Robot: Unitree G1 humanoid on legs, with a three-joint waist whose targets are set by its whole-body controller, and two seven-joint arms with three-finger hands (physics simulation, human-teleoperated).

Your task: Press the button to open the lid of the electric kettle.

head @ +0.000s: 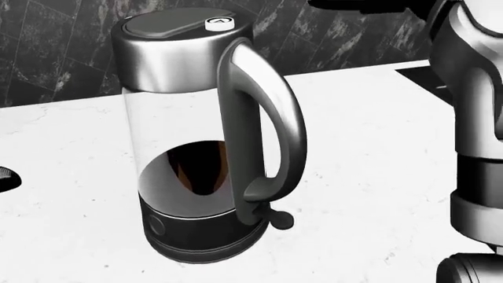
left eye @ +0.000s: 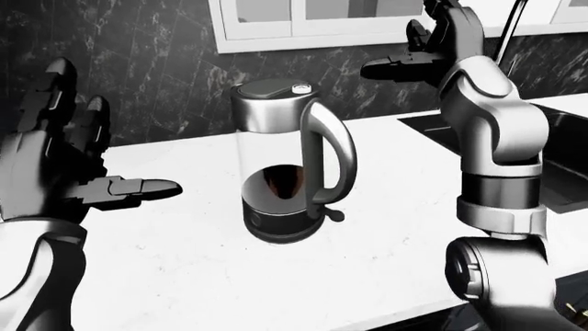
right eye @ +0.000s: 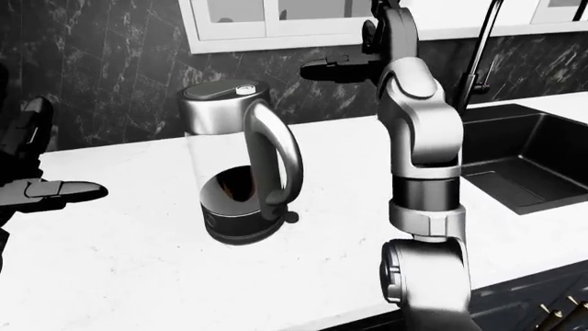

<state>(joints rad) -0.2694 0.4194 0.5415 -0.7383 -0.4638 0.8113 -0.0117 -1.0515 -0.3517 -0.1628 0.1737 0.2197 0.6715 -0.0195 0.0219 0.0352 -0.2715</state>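
I have the kettle (left eye: 287,162) standing upright on the white counter (left eye: 184,269), near the middle of the left-eye view, its handle (left eye: 333,155) turned toward the right of the picture. Its lid (head: 177,22) is down, and the small white button (head: 219,23) sits on top by the handle. My right hand (left eye: 413,58) is raised high, above and to the right of the kettle, clear of it; its fingers (left eye: 391,67) point left, spread and holding nothing. My left hand (left eye: 64,155) hangs at the left edge of the view, well apart from the kettle, fingers wide and empty, one finger stretched toward it. A dark sink (right eye: 529,162) and a tap (right eye: 478,55) lie to the right in the right-eye view.
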